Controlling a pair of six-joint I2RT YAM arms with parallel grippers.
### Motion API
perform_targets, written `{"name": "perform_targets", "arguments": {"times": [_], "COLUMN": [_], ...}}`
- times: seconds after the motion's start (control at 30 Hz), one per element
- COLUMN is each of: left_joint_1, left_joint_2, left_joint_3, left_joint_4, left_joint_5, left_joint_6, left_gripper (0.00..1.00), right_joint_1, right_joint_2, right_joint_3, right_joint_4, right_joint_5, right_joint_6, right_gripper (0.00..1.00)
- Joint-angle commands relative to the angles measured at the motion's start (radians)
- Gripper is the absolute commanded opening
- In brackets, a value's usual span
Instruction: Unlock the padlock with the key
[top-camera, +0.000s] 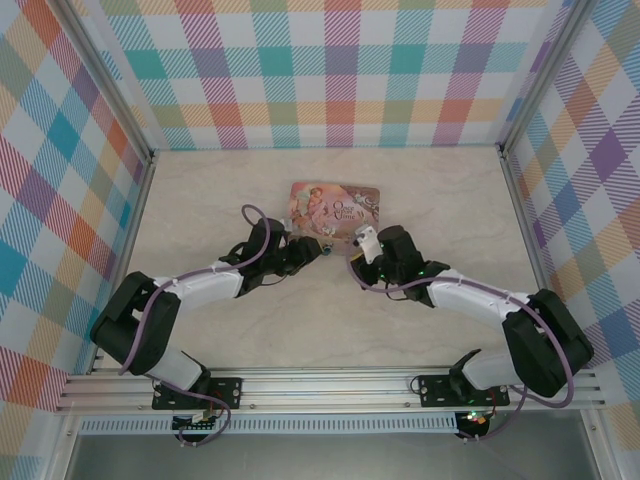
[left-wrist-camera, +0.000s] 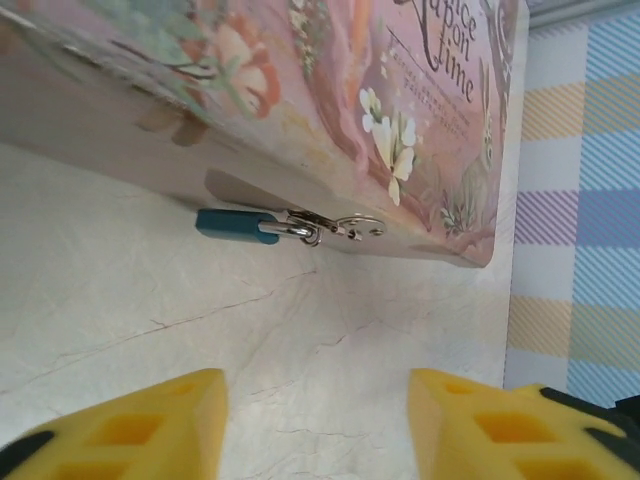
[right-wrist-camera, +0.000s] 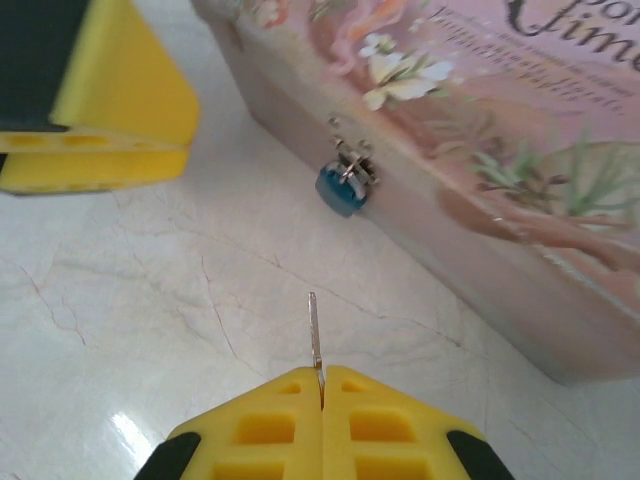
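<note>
Left hand (left-wrist-camera: 315, 425): held open, empty.
Right hand (right-wrist-camera: 322, 385): closed on thin dark-grey metal key (right-wrist-camera: 314, 335).
Blue-teal padlock (right-wrist-camera: 340, 190): hung on pink tin (right-wrist-camera: 480, 150).

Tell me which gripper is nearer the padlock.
Left, judging from the top view. The left gripper, jaws open, sits just beside the padlock on the front of the box. The right gripper, shut on the key, points at it from slightly farther off.

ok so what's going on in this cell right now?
The right pincer is shut on the key, whose blade sticks out ahead of it toward the padlock, with a gap between them. The padlock is hooked on the hasp at the front of the pink tin. The left pincer is open, facing the padlock and touching nothing.
</note>
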Motion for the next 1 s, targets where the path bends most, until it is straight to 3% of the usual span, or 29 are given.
{"name": "perform_targets", "arguments": {"times": [0.0,0.2,0.37,0.53,0.7,0.97], "left_joint_1": [0.019,0.059,0.074,0.075,0.078,0.077], "left_joint_2": [-0.063,-0.124,-0.15,-0.167,-0.158,-0.138], "left_joint_3": [-0.001,0.004,-0.007,-0.03,-0.029,-0.02], "left_joint_4": [-0.058,-0.139,-0.158,-0.152,-0.152,-0.149], "left_joint_5": [-0.052,-0.096,-0.108,-0.117,-0.117,-0.109], "left_joint_6": [0.072,0.145,0.185,0.232,0.24,0.253], "left_gripper": [0.59,0.72,0.81,0.86,0.88,0.89], "right_joint_1": [-0.057,-0.152,-0.16,-0.16,-0.158,-0.153], "right_joint_2": [0.008,0.219,0.431,0.539,0.591,0.579], "right_joint_3": [0.077,0.267,0.494,0.592,0.613,0.489], "right_joint_4": [0.052,0.138,0.04,-0.019,-0.109,-0.173], "right_joint_5": [-0.157,-0.308,-0.305,-0.281,-0.29,-0.279], "right_joint_6": [0.087,0.168,0.173,0.204,0.25,0.338], "right_gripper": [0.01,0.01,0.0,0.0,0.0,0.0]}}
